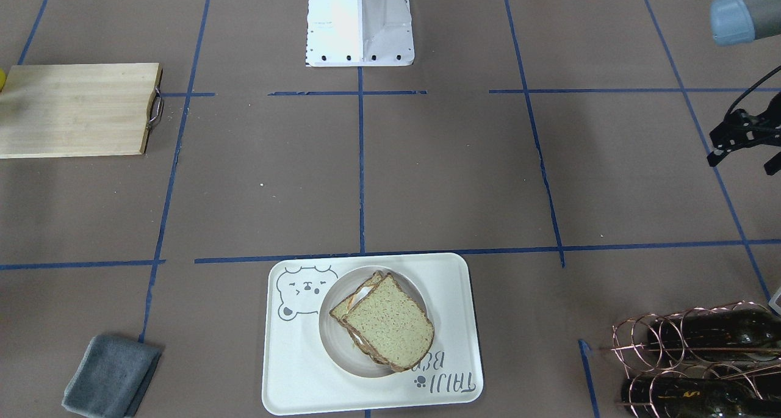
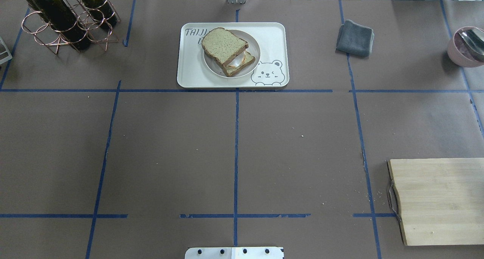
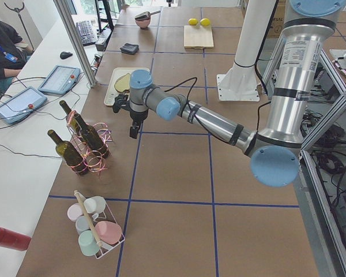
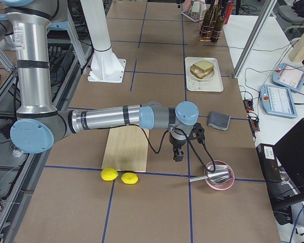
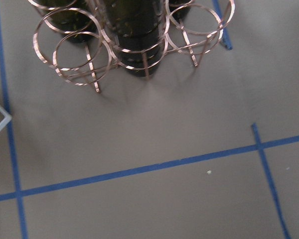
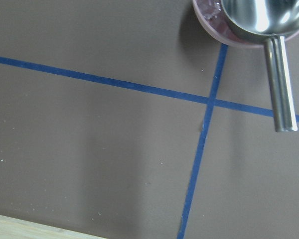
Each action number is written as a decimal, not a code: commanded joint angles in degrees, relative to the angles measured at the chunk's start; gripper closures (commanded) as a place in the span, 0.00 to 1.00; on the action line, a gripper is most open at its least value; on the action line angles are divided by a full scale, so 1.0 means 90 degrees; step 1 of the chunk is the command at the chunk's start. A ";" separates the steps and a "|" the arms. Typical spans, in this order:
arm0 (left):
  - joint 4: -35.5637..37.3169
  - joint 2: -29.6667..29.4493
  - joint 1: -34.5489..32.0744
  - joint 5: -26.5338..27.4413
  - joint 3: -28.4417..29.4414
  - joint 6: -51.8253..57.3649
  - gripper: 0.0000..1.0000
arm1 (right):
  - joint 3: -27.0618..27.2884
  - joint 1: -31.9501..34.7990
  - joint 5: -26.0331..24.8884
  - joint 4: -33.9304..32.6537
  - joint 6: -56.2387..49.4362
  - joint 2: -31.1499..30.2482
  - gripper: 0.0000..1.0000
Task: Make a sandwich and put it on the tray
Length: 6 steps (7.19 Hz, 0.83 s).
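Sandwich assembled, on round plate inside tray; task looks complete. Left gripper wide, empty. Right gripper: wide.

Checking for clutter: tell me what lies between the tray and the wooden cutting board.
Nothing: only bare brown table cover crossed by blue tape lines separates the tray and the cutting board, as the overhead view shows.

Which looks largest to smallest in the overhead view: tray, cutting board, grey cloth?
1. cutting board, though it is nearer the camera and cropped, so unsure against the tray
2. tray
3. grey cloth
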 commanded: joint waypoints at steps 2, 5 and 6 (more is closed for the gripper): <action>0.0705 0.0339 -0.0865 -0.0075 0.0413 0.1260 0.00 | -0.0225 0.0648 0.0072 -0.0003 0.0108 -0.0191 0.00; 0.0627 0.0858 -0.1129 -0.0591 0.0705 0.1535 0.00 | -0.0069 0.0679 0.0082 -0.0003 0.0373 -0.0269 0.00; 0.0607 0.0859 -0.1130 -0.0592 0.0755 0.1535 0.00 | -0.0069 0.0679 0.0082 -0.0003 0.0373 -0.0337 0.00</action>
